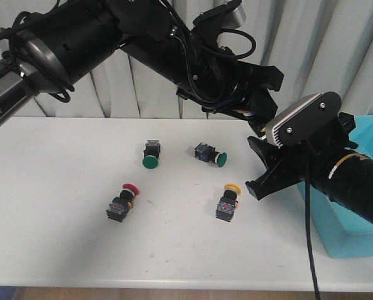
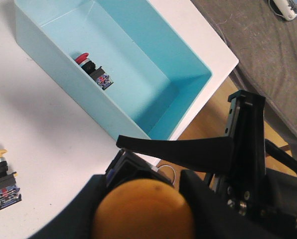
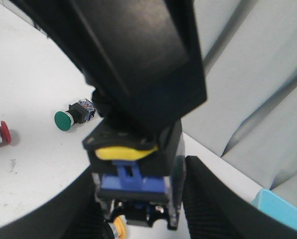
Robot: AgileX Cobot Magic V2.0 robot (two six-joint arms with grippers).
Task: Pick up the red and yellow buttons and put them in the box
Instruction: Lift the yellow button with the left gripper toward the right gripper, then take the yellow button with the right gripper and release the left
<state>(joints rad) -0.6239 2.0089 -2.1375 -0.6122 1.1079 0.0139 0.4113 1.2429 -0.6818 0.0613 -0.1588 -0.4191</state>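
A yellow-capped button, pinched in the left gripper, hangs near the turquoise box already holding one red button, while a red button and a yellow button lie on the white table beside the right gripper, its jaws also pinching the held button.

The box is partly hidden by the right arm and cut off at the front view's edge. The yellow button in the left gripper is blurred and cropped in the left wrist view.
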